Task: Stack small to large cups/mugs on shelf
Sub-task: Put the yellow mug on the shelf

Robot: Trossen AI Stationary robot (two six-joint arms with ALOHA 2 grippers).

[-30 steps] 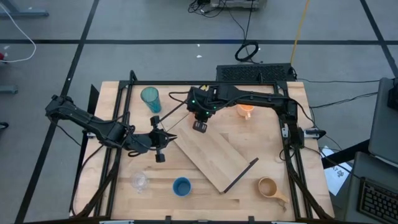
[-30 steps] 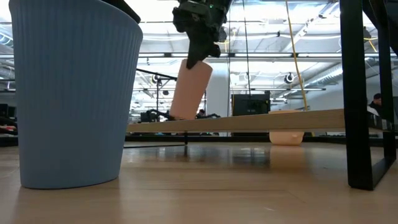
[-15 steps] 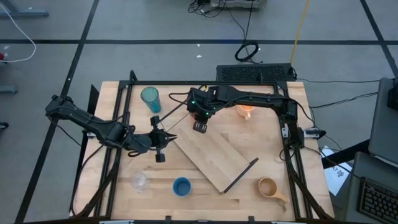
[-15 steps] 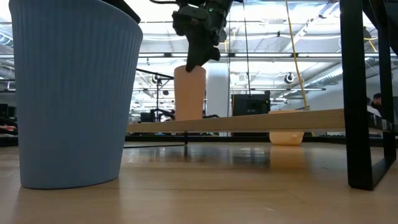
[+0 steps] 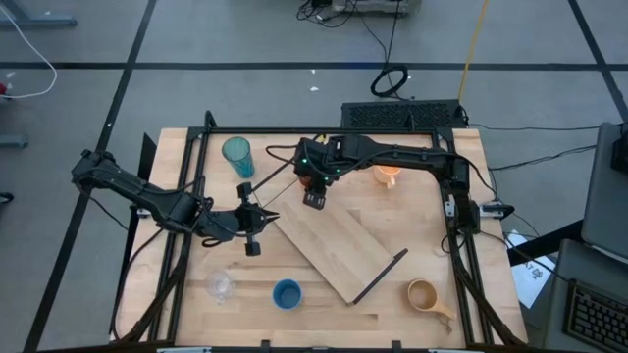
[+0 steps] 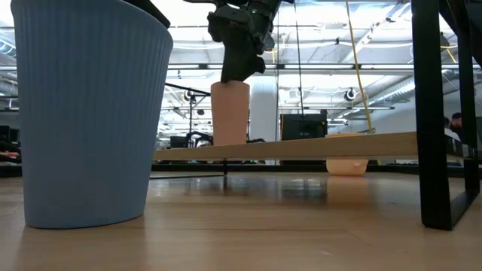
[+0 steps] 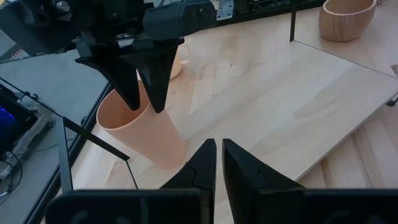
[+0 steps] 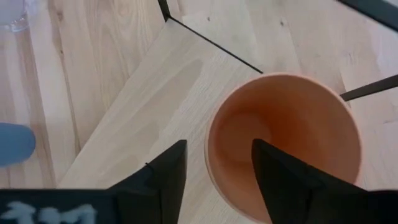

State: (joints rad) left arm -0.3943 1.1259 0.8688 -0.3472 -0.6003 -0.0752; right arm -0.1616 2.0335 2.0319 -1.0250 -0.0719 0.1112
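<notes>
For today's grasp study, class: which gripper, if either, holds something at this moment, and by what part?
The right gripper has one finger inside and one outside the rim of the small orange cup, which stands on the shelf; whether it grips cannot be told. The left gripper holds nothing.

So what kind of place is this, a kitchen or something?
More likely a robotics lab or workshop: loose cables on a taped grey floor, a keyboard to the right of the table, and open ceiling strip lights.

You see grey floor (image 5: pixel 245 39) crossed by dark lines around the wooden table (image 5: pixel 461 284); black keyboard (image 5: pixel 402 115) to the right of it. Ceiling lights (image 6: pixel 354 94) glare behind.
</notes>
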